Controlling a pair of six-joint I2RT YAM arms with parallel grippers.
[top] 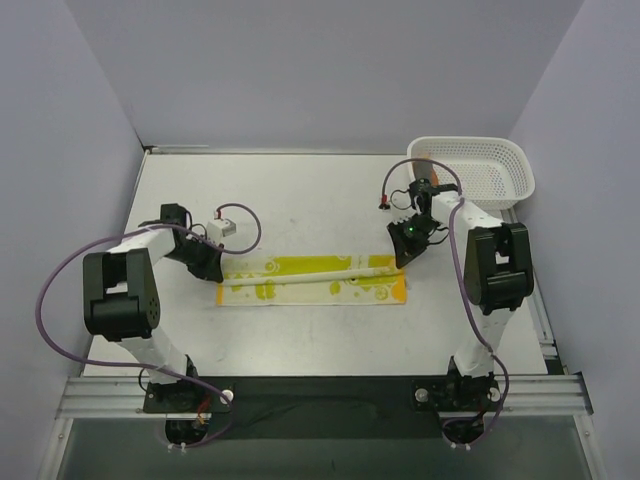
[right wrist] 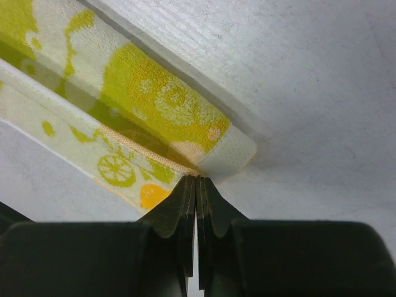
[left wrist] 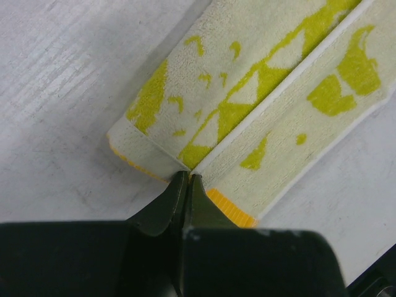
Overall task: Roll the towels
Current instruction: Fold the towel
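One of the towels, pale yellow with lime-green prints, lies as a long folded strip across the middle of the table. My left gripper is at its left end and my right gripper at its right end. In the left wrist view the towel shows two flaps meeting at the tips of my left gripper, which is shut on the flap's edge. In the right wrist view my right gripper is shut on the corner of the towel's upper flap, held slightly off the lower layer. The other towel is not clearly visible.
A white mesh basket stands at the back right corner, just behind the right arm; a small orange patch shows at its left rim. Grey walls enclose the table on three sides. Cables loop off both arms.
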